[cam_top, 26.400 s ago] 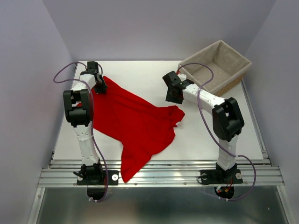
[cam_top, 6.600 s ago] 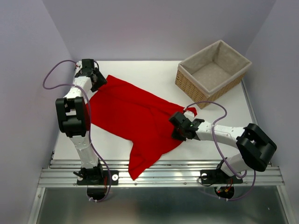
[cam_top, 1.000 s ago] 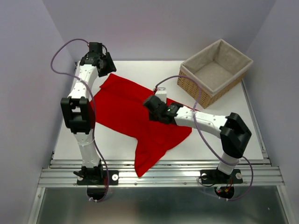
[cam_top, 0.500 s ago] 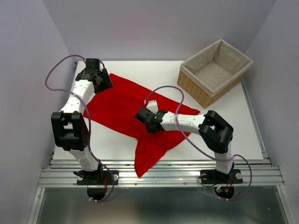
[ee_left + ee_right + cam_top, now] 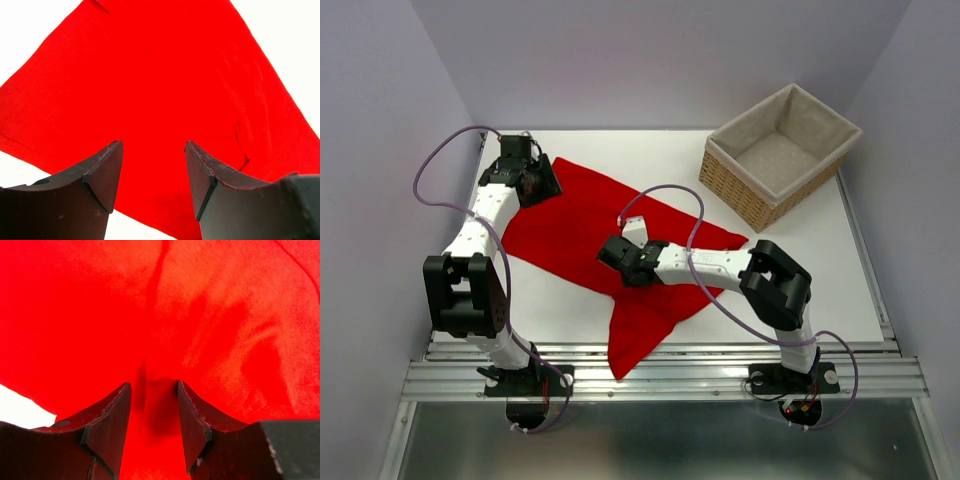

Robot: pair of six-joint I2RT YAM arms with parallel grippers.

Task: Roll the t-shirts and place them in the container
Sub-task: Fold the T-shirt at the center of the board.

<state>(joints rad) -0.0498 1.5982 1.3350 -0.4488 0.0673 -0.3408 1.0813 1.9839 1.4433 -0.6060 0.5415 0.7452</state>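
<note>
— T-shirt (image 5: 570, 225), bright red, lies spread flat and unrolled on the white table (image 5: 800, 290), on the left arm's side of the wicker basket (image 5: 745, 205). Its closest corner stops just short of the basket's front wall.

— And the arms?

— The left gripper (image 5: 152, 150) hovers over the shirt corner that lies farthest from the basket. Its jaws stand wide, flat red cloth shows through the gap, and nothing is held.

— The other one?

— The right gripper (image 5: 152, 390) is down on the middle of the shirt, nearer the basket than its partner yet well apart from it. Its jaws are narrower but parted, with a shadowed crease of cloth between them; no pinch shows.

— Anything else in the shot?

— One tail of the shirt runs away from the basket toward the arm bases and laps over the table's front edge.
</note>
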